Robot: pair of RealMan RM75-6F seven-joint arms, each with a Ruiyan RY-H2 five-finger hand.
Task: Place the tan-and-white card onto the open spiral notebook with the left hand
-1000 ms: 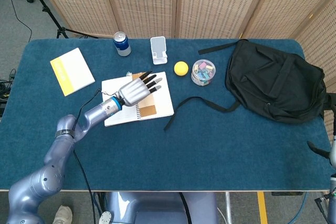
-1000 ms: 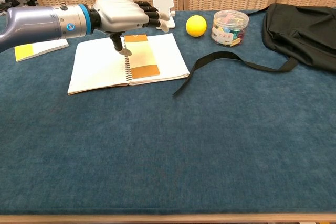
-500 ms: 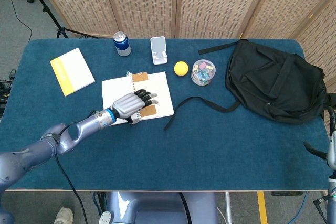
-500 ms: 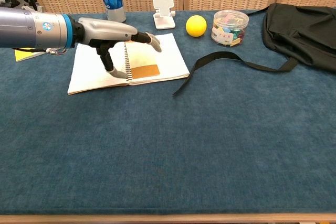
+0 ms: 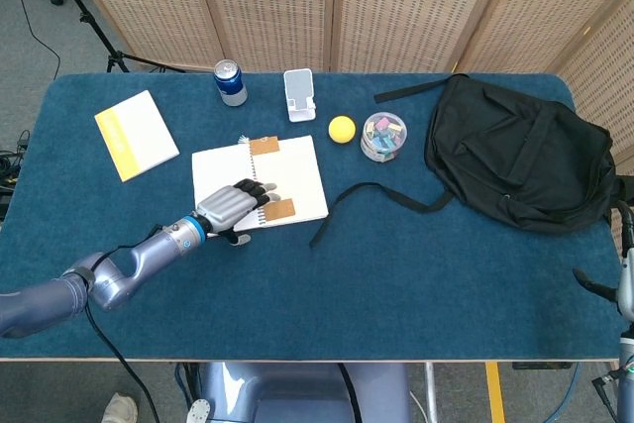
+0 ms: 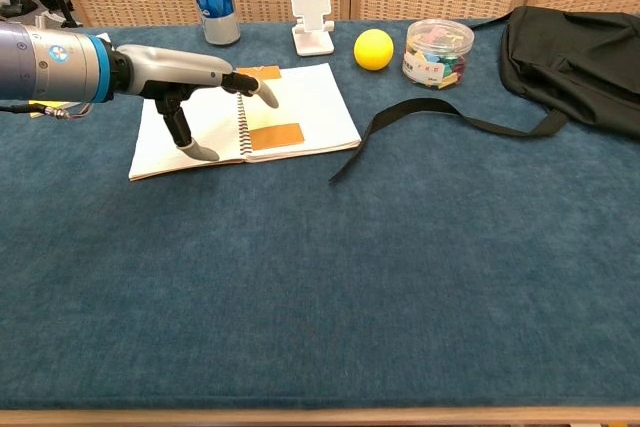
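Tan-and-white card (image 6: pixel 270 111) lies flat on right page of open spiral notebook (image 6: pixel 185 162), beside spiral. Placement looks done. Left hand (image 6: pixel 190 72) hovers over left page, fingers apart, holding nothing. Left to do, likely: clear arm away. Right hand partly visible, off to the side.

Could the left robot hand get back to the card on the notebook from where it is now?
Probably yes. The left robot hand hangs open over the notebook's left page, and the card lies exposed on the right page with nothing between them.
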